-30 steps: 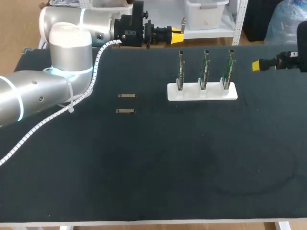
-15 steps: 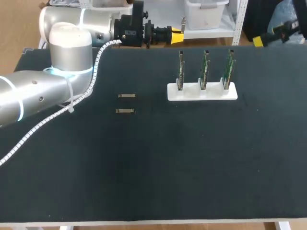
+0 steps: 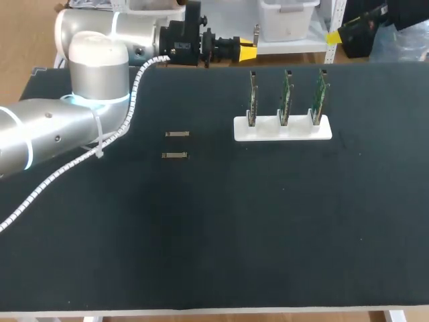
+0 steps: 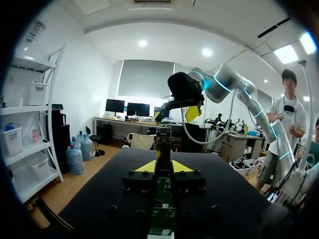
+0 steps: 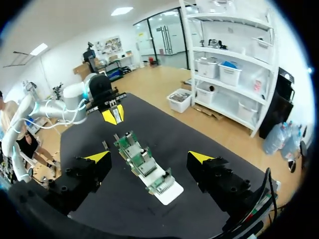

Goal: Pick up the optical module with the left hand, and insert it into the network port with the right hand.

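My left gripper (image 3: 248, 50) is at the table's far edge, left of the rack, and points right. In the left wrist view its yellow tips are shut on a slim optical module (image 4: 162, 142) that sticks out ahead between them. Two more modules (image 3: 177, 134) (image 3: 174, 155) lie on the black mat. A white rack (image 3: 282, 129) holds three upright green port boards (image 3: 286, 94). My right gripper (image 5: 149, 158) is open and empty, high up, behind the rack (image 5: 149, 172) and to its right. In the head view it (image 3: 338, 33) is beyond the far right edge.
The black mat (image 3: 255, 228) covers the whole table. My left arm's silver links and white cable (image 3: 74, 114) lie over the mat's left side. In the left wrist view my right arm (image 4: 187, 92) hangs ahead, above the table.
My right arm has swung from the table's right edge up and to the left, past the far edge. The left arm and its module have kept still.
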`<state>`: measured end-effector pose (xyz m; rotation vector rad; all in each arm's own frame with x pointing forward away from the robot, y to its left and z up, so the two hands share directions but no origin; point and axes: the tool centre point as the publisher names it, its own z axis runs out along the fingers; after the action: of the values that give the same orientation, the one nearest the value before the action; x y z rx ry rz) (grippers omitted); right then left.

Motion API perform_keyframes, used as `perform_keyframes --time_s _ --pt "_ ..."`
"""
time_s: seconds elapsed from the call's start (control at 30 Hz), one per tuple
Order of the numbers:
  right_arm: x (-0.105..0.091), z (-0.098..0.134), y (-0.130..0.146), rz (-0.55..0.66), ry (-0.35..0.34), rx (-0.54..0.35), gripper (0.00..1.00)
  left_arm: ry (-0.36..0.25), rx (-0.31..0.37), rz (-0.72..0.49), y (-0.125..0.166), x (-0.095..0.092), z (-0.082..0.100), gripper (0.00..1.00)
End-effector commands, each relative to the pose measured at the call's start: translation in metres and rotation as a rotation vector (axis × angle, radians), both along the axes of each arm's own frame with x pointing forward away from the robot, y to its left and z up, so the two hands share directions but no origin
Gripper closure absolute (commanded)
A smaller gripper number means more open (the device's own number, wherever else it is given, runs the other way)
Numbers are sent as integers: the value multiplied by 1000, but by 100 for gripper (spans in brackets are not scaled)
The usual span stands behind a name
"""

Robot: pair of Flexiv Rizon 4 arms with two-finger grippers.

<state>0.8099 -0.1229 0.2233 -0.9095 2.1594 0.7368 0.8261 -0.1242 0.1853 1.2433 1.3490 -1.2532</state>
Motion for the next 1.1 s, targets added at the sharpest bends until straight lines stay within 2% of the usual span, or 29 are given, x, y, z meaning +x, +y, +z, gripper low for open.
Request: perform_keyframes --time_s 0.03,0.1,0.6,0.8,0.97,1.1 --pt "10 -1 3 212 115 167 0 0 1 -2 -1 2 0 100" --pt "10 -1 -2 183 123 188 0 0 1 -2 -1 2 0 100" --pt "10 -1 -2 183 123 188 0 0 1 -2 -1 2 0 100" --pt "20 7 20 336 78 130 0 0 1 -2 -1 2 0 100" --pt "35 15 35 473 42 120 0 0 1 -2 -1 2 0 100" --pt "44 20 44 575 43 126 0 0 1 -2 -1 2 0 100"
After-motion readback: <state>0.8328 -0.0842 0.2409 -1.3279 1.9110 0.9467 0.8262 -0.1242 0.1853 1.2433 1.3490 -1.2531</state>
